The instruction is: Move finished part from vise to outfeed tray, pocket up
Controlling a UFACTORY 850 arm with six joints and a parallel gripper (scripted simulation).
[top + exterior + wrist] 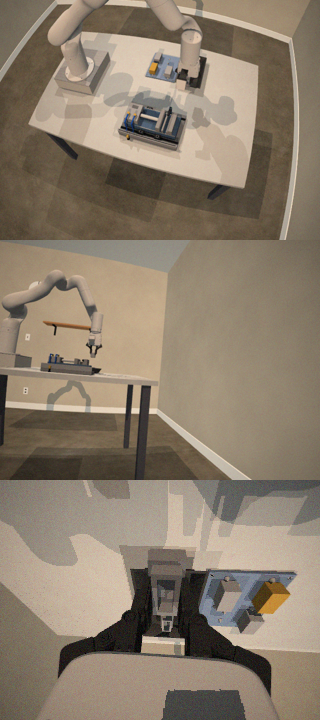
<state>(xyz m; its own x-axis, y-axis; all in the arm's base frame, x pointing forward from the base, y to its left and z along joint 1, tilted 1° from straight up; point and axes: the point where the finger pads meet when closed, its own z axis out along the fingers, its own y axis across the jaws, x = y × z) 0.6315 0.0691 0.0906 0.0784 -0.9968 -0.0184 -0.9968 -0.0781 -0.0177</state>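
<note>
My gripper (pixel 184 80) is shut on the finished part (pixel 180 84), a small light grey block, and holds it in the air over the near end of the black outfeed tray (pixel 198 73) at the back of the table. In the wrist view the part (pixel 165 592) stands upright between the dark fingers, with the dark tray floor (pixel 192 587) under it. The blue vise (pixel 153 124) sits in the middle of the table with nothing between its jaws. From the side view my gripper (pixel 93 351) hangs well above the table, beyond the vise (pixel 67 364).
A blue fixture plate (pixel 162 66) with two grey blocks and an orange block (pixel 153 68) lies just left of the tray; it also shows in the wrist view (pixel 247 600). The arm's base pedestal (pixel 82 73) stands at the back left. A wall shelf (pixel 66 325) hangs behind.
</note>
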